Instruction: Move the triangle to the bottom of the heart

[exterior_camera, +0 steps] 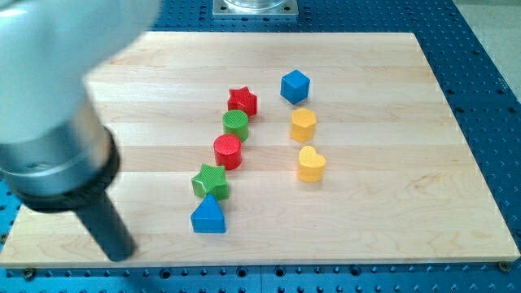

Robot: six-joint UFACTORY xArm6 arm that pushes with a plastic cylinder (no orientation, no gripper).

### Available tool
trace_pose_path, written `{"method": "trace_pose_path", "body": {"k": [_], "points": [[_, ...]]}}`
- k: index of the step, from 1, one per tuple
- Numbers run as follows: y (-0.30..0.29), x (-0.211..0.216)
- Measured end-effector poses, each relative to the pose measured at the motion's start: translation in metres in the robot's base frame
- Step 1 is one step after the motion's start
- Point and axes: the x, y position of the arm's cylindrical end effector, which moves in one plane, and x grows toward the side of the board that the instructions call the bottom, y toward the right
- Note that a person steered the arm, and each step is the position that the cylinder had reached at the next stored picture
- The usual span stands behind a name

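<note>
The blue triangle [208, 216] lies near the view's bottom, left of centre, touching the green star [210, 181] just above it. The yellow heart [310, 163] stands to the right of centre, well apart from the triangle. My tip [120, 254] is at the bottom left of the board, at the end of the dark rod under the big blurred arm body. The tip is left of the triangle and a little lower, about a hand's width away, touching no block.
A red cylinder [228, 151], green cylinder [235, 124] and red star [242, 102] run in a line up from the green star. A yellow hexagon [303, 124] and blue cube [295, 85] stand above the heart. The board's front edge [260, 264] is close below the triangle.
</note>
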Motion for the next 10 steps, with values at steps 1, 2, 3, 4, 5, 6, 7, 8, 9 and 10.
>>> {"method": "trace_pose_path", "body": {"k": [1, 2, 3, 4, 5, 6, 7, 8, 9, 10], "points": [[0.03, -0.03], [0.11, -0.027], [0.204, -0.018], [0.179, 0.005], [0.186, 0.01], [0.245, 0.011], [0.313, 0.01], [0.308, 0.003], [0.245, -0.003], [0.251, -0.022]]}}
